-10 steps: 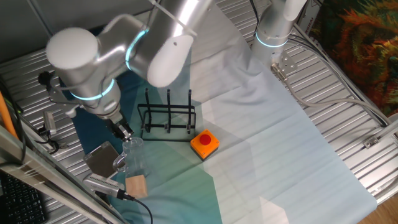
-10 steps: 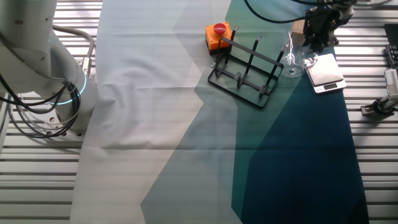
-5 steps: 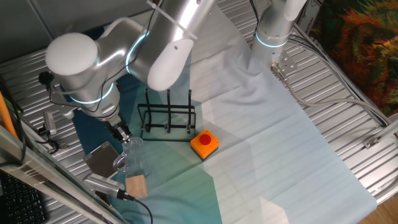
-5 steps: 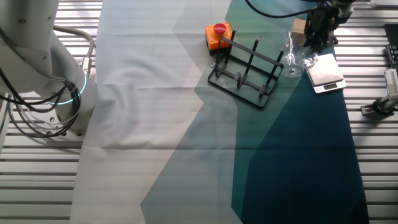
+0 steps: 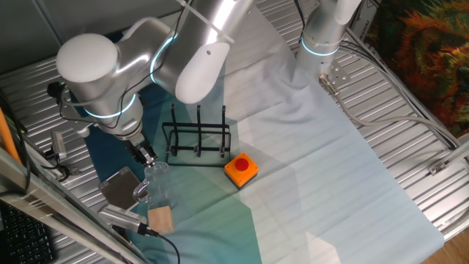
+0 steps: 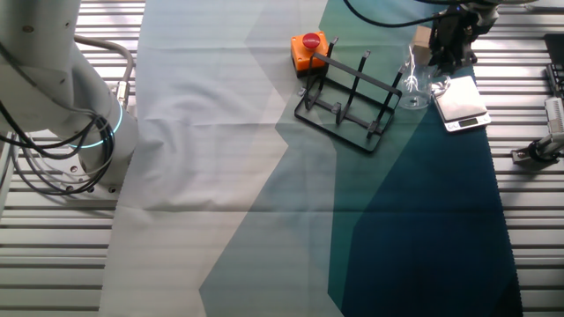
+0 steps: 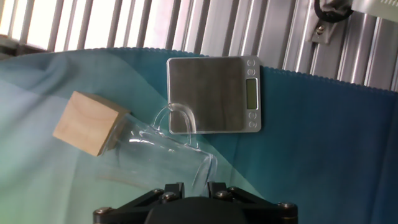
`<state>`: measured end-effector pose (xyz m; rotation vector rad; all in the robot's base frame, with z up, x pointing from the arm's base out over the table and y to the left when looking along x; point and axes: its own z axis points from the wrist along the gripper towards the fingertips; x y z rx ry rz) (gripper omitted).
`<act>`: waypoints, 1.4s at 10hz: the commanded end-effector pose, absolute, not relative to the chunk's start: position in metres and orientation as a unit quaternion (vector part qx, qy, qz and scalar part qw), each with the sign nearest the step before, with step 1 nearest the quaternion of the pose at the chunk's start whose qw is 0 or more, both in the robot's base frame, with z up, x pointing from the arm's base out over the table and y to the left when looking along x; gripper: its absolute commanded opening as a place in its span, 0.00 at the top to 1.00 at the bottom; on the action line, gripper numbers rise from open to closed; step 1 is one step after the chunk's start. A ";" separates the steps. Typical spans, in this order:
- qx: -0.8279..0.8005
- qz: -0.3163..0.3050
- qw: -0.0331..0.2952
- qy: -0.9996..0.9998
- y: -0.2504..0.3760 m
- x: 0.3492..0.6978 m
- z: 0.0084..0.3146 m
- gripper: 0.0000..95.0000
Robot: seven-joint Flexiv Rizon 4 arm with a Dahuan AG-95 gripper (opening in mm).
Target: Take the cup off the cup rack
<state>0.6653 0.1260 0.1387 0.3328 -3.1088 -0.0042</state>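
One cup (image 7: 163, 151) sitting on counter (image 5: 315, 183) directly under tool (image 5: 149, 157), clear of cup rack (image 5: 196, 138). Tool hovering above cup; not gripping. Risk: descending off-centre, pushing cup onto scale (image 7: 214, 94).

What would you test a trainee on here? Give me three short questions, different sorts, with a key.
1. True or false: the cup hangs on a peg of the cup rack.
2. The button on the orange box is: A red, B green, C blue.
3. Fill in: the flat grey thing with a small display, beside the wooden block, is a ____.
Key: 1 false, it lies on the cloth; 2 A; 3 scale.
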 end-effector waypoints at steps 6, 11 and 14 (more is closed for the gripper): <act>0.104 -0.004 0.006 -0.995 0.126 0.665 0.139 0.80; 0.102 -0.020 -0.002 -0.995 0.127 0.665 0.140 0.80; 0.097 -0.020 -0.001 -0.995 0.129 0.667 0.138 0.80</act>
